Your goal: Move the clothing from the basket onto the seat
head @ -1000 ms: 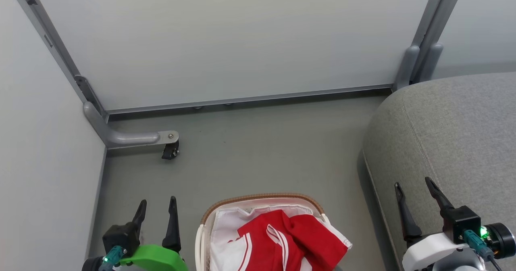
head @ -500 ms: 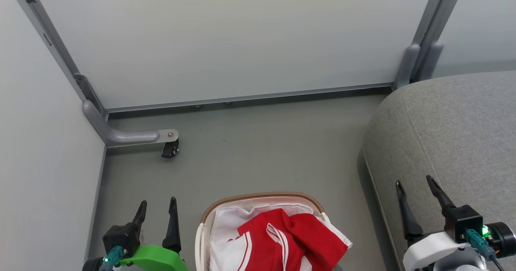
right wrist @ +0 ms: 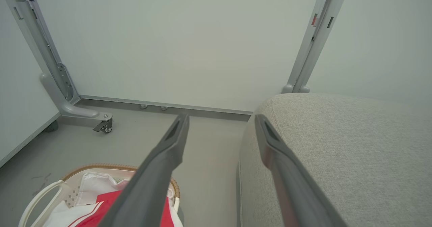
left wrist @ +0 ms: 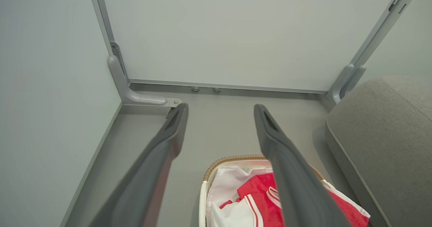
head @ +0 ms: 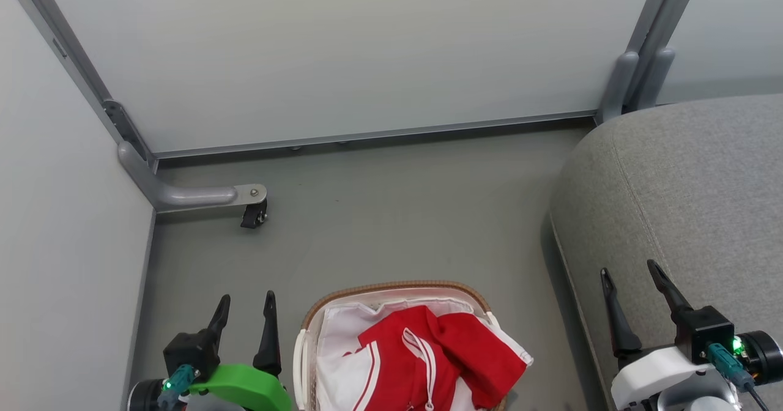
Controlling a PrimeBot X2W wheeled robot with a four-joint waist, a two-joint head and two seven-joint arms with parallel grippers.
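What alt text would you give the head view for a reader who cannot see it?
Red striped clothing lies heaped in a white-lined basket on the grey floor, bottom centre, with a grey couch seat at its right. The left gripper and right gripper hang open either side, holding nothing.

**My hardware, quick rundown**

Left gripper (head: 248, 296): two long dark fingers (head: 267, 337) tapering to points. Black block (head: 191, 353) at one finger root, bright green cover (head: 241, 386) behind, teal plug (head: 177, 379) with a small green light.

Right gripper (head: 628, 268): same fingers and block, but a white cover (head: 648, 371). Its teal plug feeds a thin black cable (head: 751, 394), and a green LED (head: 737, 345) glows next to a round black cap (head: 764, 353).

Seen close from my wrists, the fingers are matte dark grey, each with a narrow recessed slot (left wrist: 270, 122) near the tip.
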